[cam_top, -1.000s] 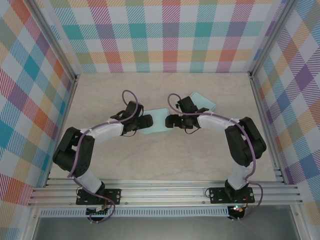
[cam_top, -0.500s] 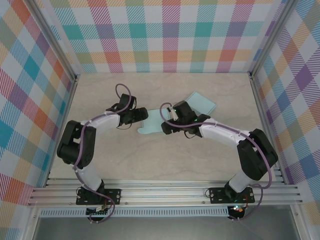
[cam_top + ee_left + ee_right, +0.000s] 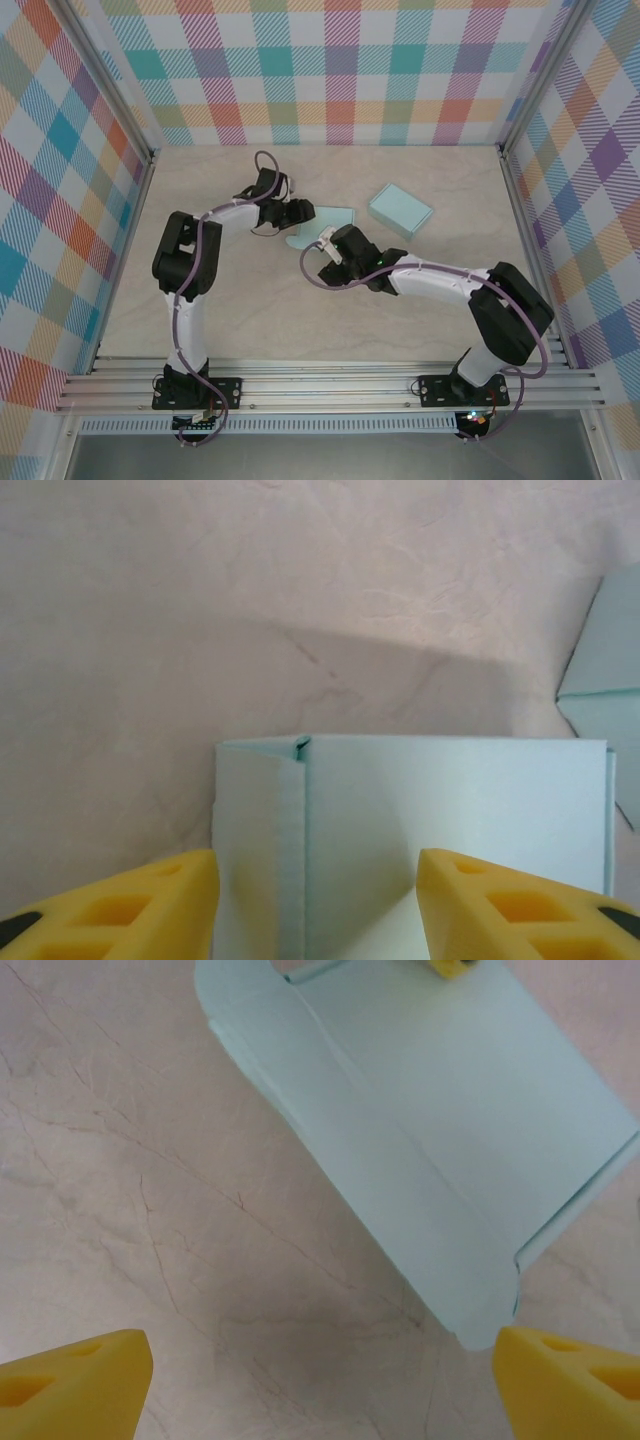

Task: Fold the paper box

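Observation:
The paper box (image 3: 330, 222) is a partly folded pale blue box with its front flap still out, lying mid-table. My left gripper (image 3: 298, 213) is at its left edge. In the left wrist view the box (image 3: 420, 820) runs in between the open yellow fingers (image 3: 120, 905), with a folded flap along its left side. My right gripper (image 3: 328, 243) hovers just in front of the box, open wide. The right wrist view has the box (image 3: 430, 1130) ahead of the gripper (image 3: 320, 1385), with bare table between the fingertips (image 3: 570, 1375).
A finished pale blue box (image 3: 400, 210) stands to the right of the partly folded one, and its corner (image 3: 610, 670) is in the left wrist view. Plaid walls and metal rails (image 3: 525, 220) enclose the beige table (image 3: 230, 310). Free room lies in front and to the left.
The left gripper swung back and right to the partly folded box's left edge. The right gripper drew toward the near side, off the box. The box now lies farther back and right.

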`<state>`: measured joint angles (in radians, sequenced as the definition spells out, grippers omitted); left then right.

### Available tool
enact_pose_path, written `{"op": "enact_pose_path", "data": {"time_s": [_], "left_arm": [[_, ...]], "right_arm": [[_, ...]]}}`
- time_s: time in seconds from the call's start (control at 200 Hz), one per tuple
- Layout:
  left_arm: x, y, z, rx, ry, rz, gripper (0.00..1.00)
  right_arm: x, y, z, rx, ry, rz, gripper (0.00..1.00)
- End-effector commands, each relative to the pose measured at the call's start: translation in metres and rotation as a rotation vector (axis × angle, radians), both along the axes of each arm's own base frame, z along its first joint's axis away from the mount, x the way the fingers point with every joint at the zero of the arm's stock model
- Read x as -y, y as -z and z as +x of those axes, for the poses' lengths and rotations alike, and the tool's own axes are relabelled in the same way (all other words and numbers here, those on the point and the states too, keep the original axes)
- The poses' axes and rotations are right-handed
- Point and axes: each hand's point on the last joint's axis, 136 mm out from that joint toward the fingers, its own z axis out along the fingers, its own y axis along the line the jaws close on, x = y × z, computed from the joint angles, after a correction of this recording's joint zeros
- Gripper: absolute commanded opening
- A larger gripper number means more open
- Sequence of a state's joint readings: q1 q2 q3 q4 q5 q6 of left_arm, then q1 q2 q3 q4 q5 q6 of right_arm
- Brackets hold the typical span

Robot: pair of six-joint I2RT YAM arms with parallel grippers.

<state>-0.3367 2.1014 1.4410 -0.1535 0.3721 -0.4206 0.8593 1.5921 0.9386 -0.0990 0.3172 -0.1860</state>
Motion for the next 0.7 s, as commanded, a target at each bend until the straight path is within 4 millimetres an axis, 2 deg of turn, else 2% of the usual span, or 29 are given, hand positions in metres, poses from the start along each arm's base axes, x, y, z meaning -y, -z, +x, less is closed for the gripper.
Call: {"op": "enact_pose_path", "data": {"time_s": [0.0, 0.175, 0.36, 0.445, 0.59, 0.695], "left_arm": [[0.006, -0.011, -0.001, -0.016, 0.059, -0.035, 0.55], [-0.011, -0.028, -0.005, 0.015, 0.021, -0.009, 0.61], [-0.057, -0.053, -0.013, 0.061, -0.12, -0.011, 0.65], [-0.078, -0.062, -0.021, 0.078, -0.168, -0.008, 0.65], [-0.104, -0.071, -0.037, 0.096, -0.222, 0.016, 0.65], [-0.116, -0.076, -0.048, 0.109, -0.242, 0.044, 0.65]], "right_arm": [[-0.008, -0.004, 0.016, 0.124, -0.037, -0.094, 0.86], [-0.02, -0.001, 0.038, 0.206, -0.062, -0.192, 0.82], [-0.029, 0.014, 0.06, 0.272, -0.077, -0.294, 0.79], [-0.03, 0.021, 0.069, 0.307, -0.075, -0.34, 0.72], [-0.035, 0.029, 0.076, 0.326, -0.087, -0.37, 0.68], [-0.038, 0.03, 0.083, 0.347, -0.082, -0.371, 0.54]]}}
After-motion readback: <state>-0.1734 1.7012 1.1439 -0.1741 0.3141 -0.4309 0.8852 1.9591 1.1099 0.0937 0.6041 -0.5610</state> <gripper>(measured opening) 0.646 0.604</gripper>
